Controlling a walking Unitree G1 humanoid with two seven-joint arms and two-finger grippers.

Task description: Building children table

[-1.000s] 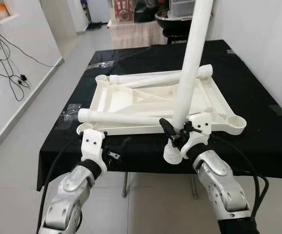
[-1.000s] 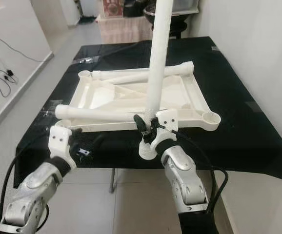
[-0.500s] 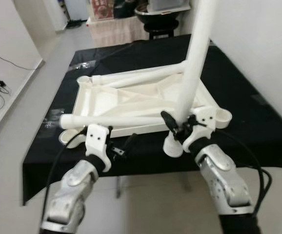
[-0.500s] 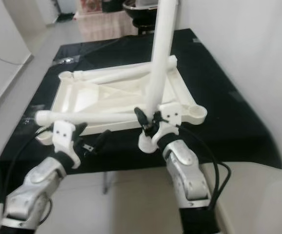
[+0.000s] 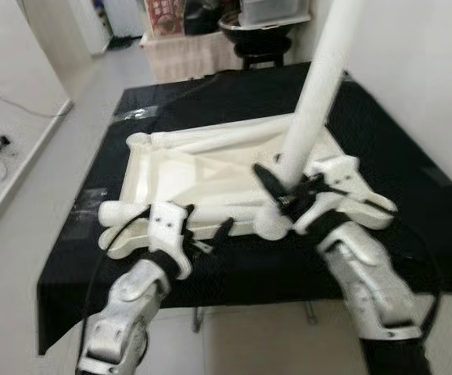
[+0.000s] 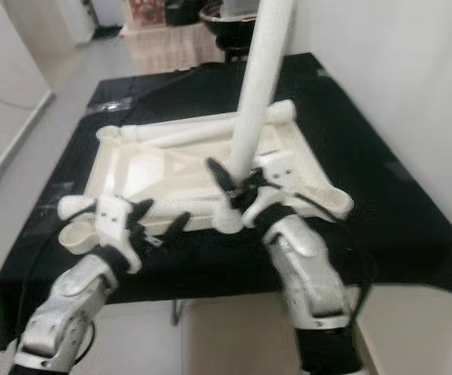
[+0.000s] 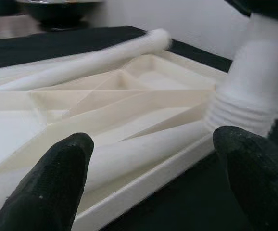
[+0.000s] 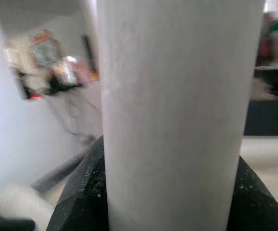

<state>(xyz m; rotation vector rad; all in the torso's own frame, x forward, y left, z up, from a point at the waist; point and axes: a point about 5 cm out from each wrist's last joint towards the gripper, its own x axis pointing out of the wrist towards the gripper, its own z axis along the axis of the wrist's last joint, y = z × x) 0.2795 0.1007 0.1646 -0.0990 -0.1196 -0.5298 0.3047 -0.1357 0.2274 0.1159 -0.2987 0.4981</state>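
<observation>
White plastic table leg [image 5: 320,86] clenched upright in the right end effector [image 5: 288,195].

Its ribbed threaded end [image 7: 242,108] hangs at the near edge of the upturned ribbed tabletop [image 5: 210,168], which holds loose round legs [image 7: 144,149], on the black-draped counter [image 5: 398,156]. Left end effector [image 5: 199,234], fingers spread, hovers just beside.

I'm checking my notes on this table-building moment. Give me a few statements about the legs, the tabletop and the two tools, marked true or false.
1. The right tool grips an upright white leg. True.
2. The left tool holds a leg. False: it is open and holds nothing.
3. The upturned tabletop lies on a black cloth. True.
4. A loose leg lies in the tabletop near the left tool. True.
5. The cloth is red. False: it is black.
</observation>
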